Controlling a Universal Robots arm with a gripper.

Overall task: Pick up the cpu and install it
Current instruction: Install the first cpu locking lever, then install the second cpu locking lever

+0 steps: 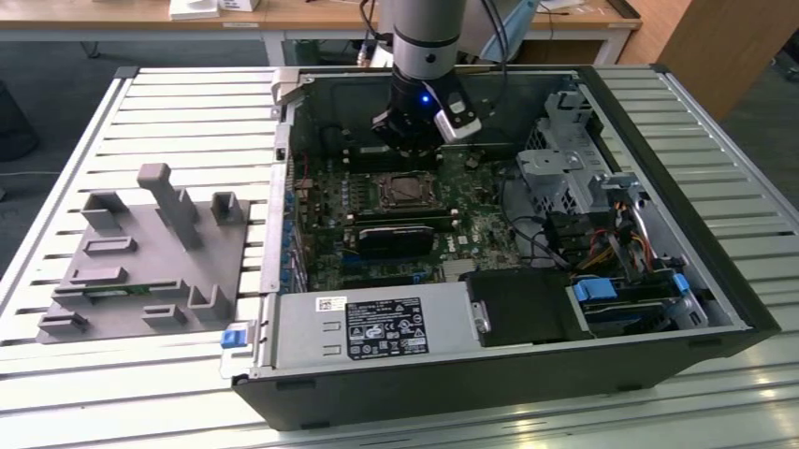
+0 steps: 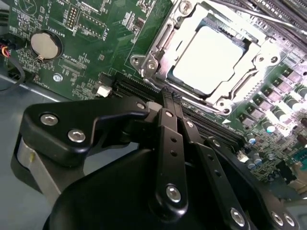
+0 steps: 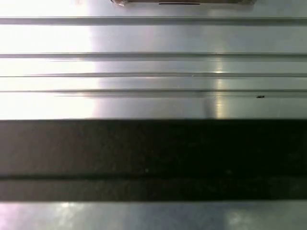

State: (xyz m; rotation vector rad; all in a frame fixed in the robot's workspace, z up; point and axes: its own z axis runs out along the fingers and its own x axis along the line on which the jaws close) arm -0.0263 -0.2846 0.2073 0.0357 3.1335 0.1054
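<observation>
So the cpu (image 2: 207,60) is already sitting in the socket (image 2: 160,45) on the motherboard (image 2: 96,43), its silver lid facing up in the second wrist view. Looks light, stiff and slick, and I'd guess fragile underneath, so the side edges are the only safe place to grab. The gripper (image 2: 169,98) hangs near it at about 7 o'clock, fingertips pressed together on nothing. Glare washes out the chip's edge toward 3 o'clock, so whether the frame is latched is anyone's guess.
</observation>
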